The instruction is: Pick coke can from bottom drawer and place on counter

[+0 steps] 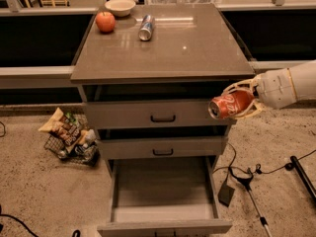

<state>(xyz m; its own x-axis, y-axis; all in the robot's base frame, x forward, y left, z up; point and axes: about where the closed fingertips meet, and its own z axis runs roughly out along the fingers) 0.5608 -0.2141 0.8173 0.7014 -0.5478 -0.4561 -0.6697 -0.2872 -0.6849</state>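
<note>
My gripper (pixel 236 102) is shut on the red coke can (pixel 230 105), holding it on its side in the air at the cabinet's right front corner, level with the top drawer and just below the counter's edge. The white arm reaches in from the right. The bottom drawer (pixel 163 214) is pulled wide open below, its grey inside bare. The counter (pixel 177 48) is the glossy grey-brown top above and left of the can.
On the counter's far left stand a red apple (pixel 105 21), a white bowl (pixel 120 6) and a silver-and-blue can (pixel 145 27) on its side. A wire basket of snack bags (pixel 69 137) sits on the floor at left. Cables and a stand (pixel 247 181) lie at right.
</note>
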